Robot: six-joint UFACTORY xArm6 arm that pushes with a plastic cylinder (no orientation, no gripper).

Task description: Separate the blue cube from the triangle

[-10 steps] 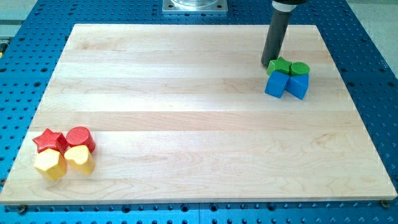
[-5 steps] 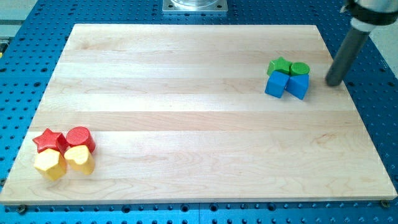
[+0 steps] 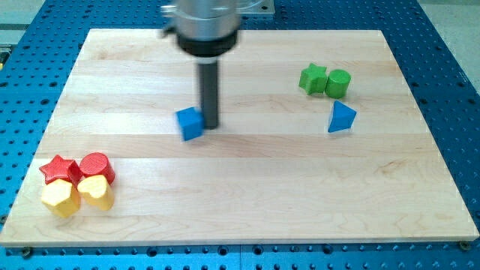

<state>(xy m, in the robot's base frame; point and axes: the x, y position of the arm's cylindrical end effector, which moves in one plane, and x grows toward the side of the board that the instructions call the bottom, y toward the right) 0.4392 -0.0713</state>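
The blue cube (image 3: 191, 124) sits left of the board's middle. My tip (image 3: 211, 125) rests right against the cube's right side. The blue triangle (image 3: 341, 118) lies far off on the view's right, well apart from the cube. The rod rises from the tip to the arm's grey body at the view's top.
A green star (image 3: 313, 79) and a green cylinder (image 3: 338, 83) sit together above the triangle. At the bottom left a red star (image 3: 58, 169), a red cylinder (image 3: 97, 166), a yellow hexagon (image 3: 60, 198) and a yellow heart (image 3: 96, 192) form a cluster on the wooden board (image 3: 240, 195).
My tip went from the right board edge to the middle. The blue cube has slid far left, away from the triangle. The green pair and the triangle have shifted slightly.
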